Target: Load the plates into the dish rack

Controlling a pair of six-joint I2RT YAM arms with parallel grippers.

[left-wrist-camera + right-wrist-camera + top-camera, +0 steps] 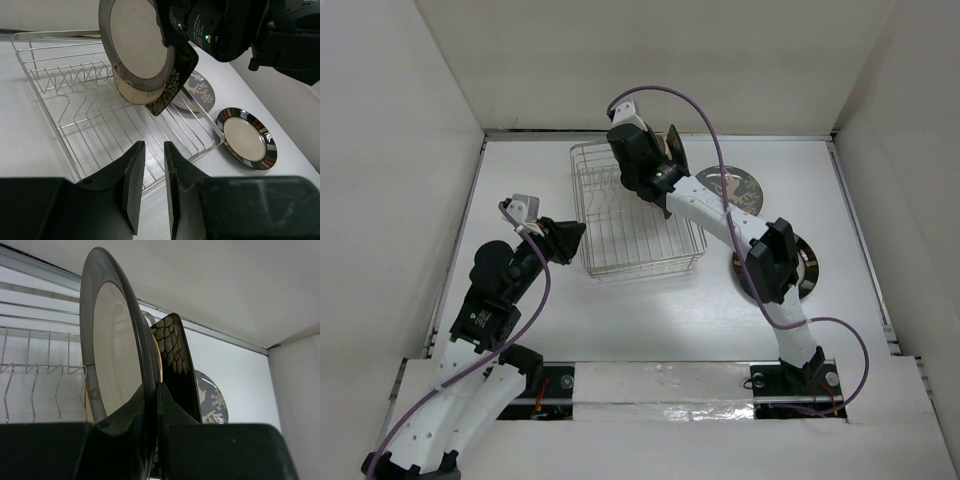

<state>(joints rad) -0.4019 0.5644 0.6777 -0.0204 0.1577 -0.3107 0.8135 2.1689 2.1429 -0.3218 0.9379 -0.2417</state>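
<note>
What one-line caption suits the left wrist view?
Right hand holds the grey-rimmed cream plate above the dish rack, beside the tan plate and floral plate.

Five dinner plates, one of each kind: one grey-rimmed cream round plate, one tan round plate, one dark squarish floral plate, one grey round plate with a white branch motif, one black-rimmed cream round plate. Three are on edge at the far rack; two lie flat on the white tabletop to its right. One rectangular silver wire dish rack. Two black grippers: left gripper, right gripper
</note>
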